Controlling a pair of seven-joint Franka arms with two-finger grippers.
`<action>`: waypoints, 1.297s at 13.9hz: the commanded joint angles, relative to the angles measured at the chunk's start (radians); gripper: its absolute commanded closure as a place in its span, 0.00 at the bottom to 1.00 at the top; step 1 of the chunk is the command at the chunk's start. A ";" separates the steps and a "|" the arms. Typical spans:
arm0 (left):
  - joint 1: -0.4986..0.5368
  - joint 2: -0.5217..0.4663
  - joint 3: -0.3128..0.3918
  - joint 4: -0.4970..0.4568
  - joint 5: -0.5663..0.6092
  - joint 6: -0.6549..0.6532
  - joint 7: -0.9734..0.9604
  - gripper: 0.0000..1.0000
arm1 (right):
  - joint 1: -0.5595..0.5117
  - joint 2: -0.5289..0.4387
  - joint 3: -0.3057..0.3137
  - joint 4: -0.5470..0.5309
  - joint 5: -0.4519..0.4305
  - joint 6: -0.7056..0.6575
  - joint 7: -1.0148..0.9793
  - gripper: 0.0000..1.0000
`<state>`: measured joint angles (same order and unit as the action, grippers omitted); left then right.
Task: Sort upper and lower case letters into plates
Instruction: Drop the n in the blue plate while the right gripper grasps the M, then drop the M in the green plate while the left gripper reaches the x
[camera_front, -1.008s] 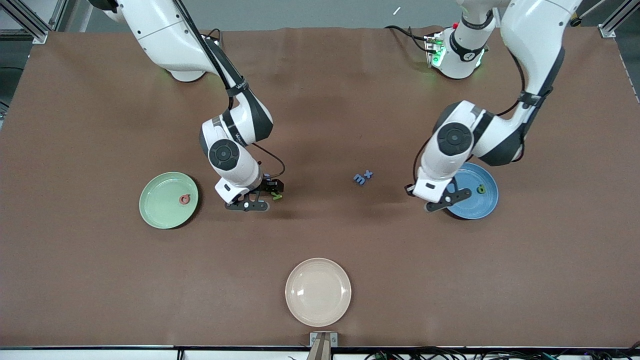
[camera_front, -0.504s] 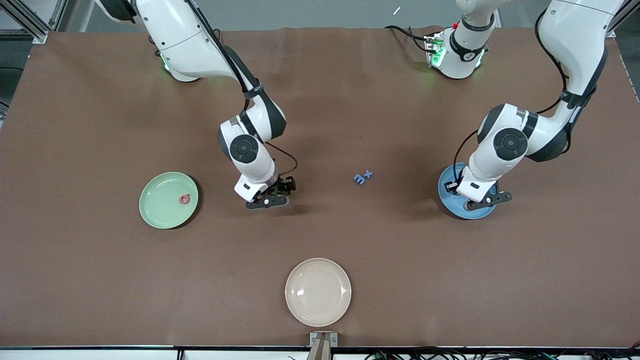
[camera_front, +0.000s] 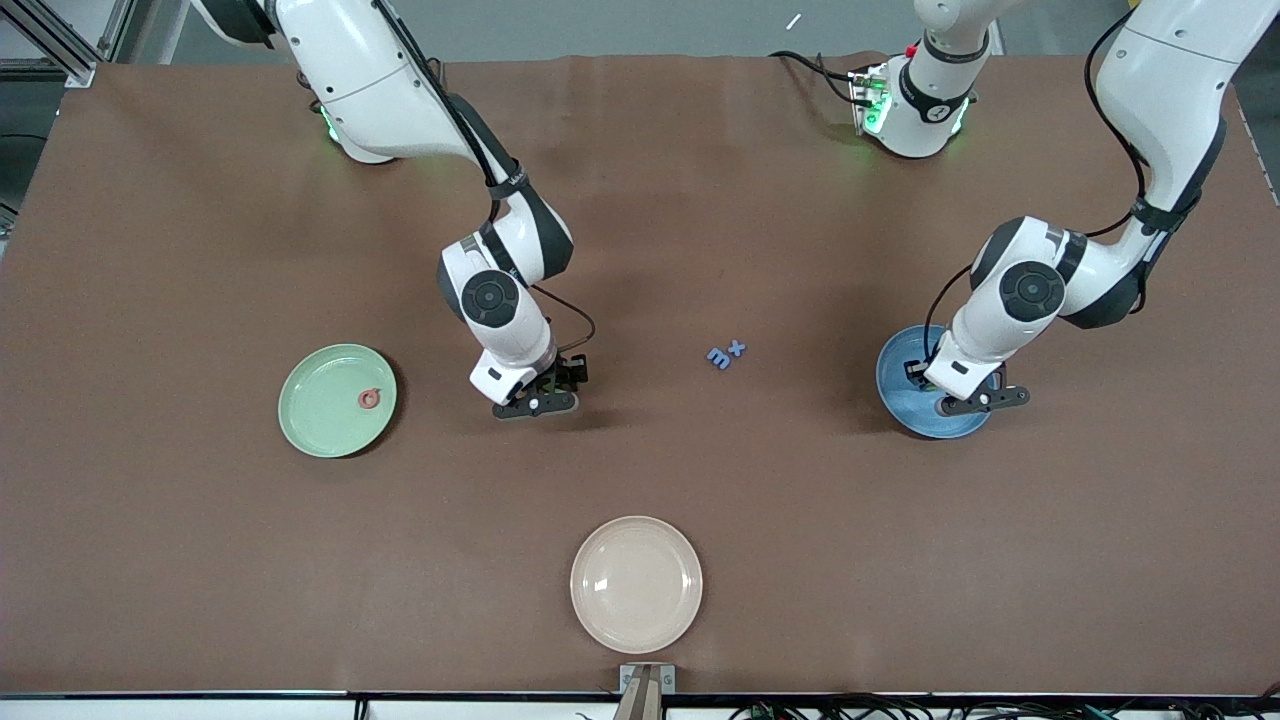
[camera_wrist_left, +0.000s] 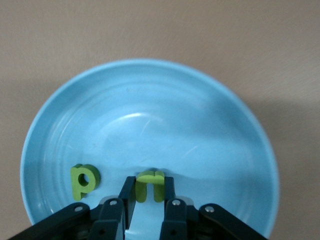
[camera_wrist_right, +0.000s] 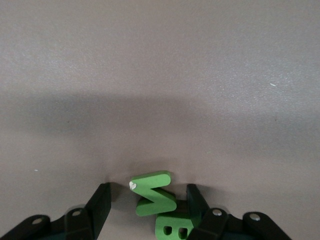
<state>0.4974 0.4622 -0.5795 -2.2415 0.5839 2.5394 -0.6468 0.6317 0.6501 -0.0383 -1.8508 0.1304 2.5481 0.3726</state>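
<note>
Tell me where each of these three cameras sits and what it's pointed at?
Front view: high across the table, facing both arms and three plates, including the green plate.
Left wrist view: on the left arm, looking down at the left gripper shut on a green letter over the blue plate.
Right wrist view: on the right arm, right gripper around green letters.
Shared: blue plate.

On the blue plate (camera_wrist_left: 240, 130) lies a yellow-green foam letter (camera_wrist_left: 84, 181) that reads as a lowercase "p" or "d" (depending on which way one turns it), and beside it another yellow-green letter (camera_wrist_left: 151, 185) shaped like an "n", pinched between dark fingers (camera_wrist_left: 167, 197). On the bare table stand a green "Z" (camera_wrist_right: 154, 195) and a green "B" (camera_wrist_right: 175, 229), touching. A small blue "m" (camera_front: 718, 357) and "x" (camera_front: 736, 348) sit mid-table. The pink letter (camera_front: 369, 399) on the green plate (camera_front: 320, 420) is too small to read.
</note>
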 joint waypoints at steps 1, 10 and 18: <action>0.059 0.022 -0.016 -0.015 0.074 0.024 0.012 0.87 | 0.006 -0.009 -0.003 -0.027 -0.008 0.001 -0.008 0.53; 0.069 0.026 -0.060 0.003 0.094 0.035 -0.003 0.04 | -0.095 -0.070 -0.008 0.045 -0.022 -0.214 -0.015 1.00; 0.046 -0.004 -0.305 0.148 -0.093 -0.246 -0.175 0.01 | -0.467 -0.207 -0.009 -0.045 -0.023 -0.445 -0.564 1.00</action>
<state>0.5520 0.4629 -0.8420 -2.1069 0.5090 2.3282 -0.7386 0.2616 0.4810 -0.0728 -1.8054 0.1155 2.0870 -0.0829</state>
